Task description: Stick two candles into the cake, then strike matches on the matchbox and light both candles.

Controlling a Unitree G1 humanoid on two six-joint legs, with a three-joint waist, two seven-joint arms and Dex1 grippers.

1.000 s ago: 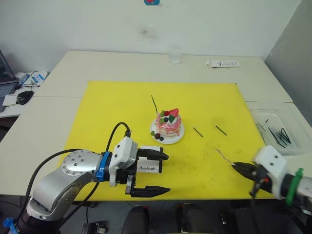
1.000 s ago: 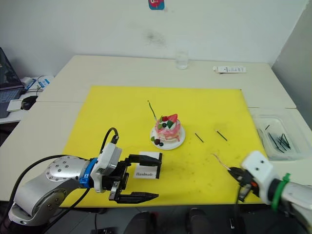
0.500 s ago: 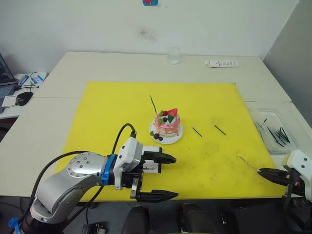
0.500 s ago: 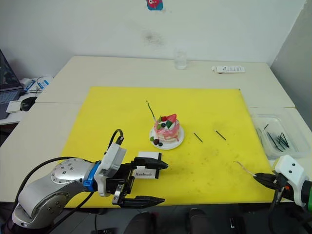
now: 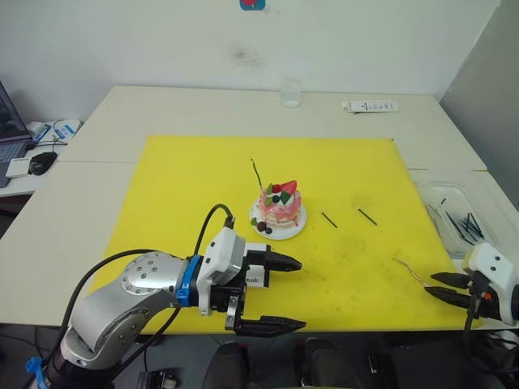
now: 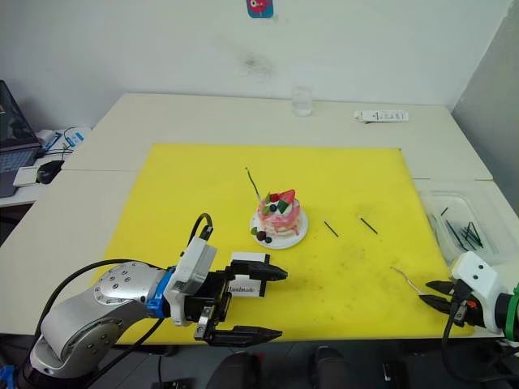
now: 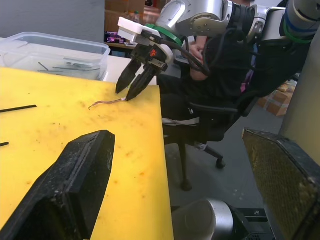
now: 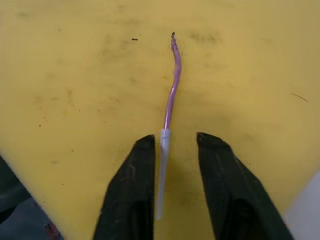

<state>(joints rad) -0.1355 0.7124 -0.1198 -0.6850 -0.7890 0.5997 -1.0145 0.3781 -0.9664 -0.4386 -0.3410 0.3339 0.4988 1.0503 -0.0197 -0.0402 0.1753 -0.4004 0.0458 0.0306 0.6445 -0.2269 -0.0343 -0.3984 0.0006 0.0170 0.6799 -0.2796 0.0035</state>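
Since 0.5 s ago the right gripper (image 6: 432, 293) has opened: its jaws now stand apart on either side of the white end of 1 candle (image 8: 169, 109), which lies on the yellow mat (image 5: 195, 178) at the near right edge, its tip curling up and away. The left gripper (image 5: 276, 293) has edged a little farther right, jaws wide open, the far finger over the matchbox (image 6: 248, 285), which lies on the mat just near the cake (image 5: 279, 204). The cake sits on its white plate at the mat's middle, with the other candle (image 5: 256, 174) standing tilted in its far left side. 2 matches (image 5: 328, 219) lie on the mat right of the cake.

The mat covers a pale desk (image 5: 186, 109). On the desk sit a glass (image 5: 289, 91) at the far edge, a clear tray (image 5: 454, 217) of black sticks at right, and a laptop (image 5: 10, 130) at far left, before a white wall.
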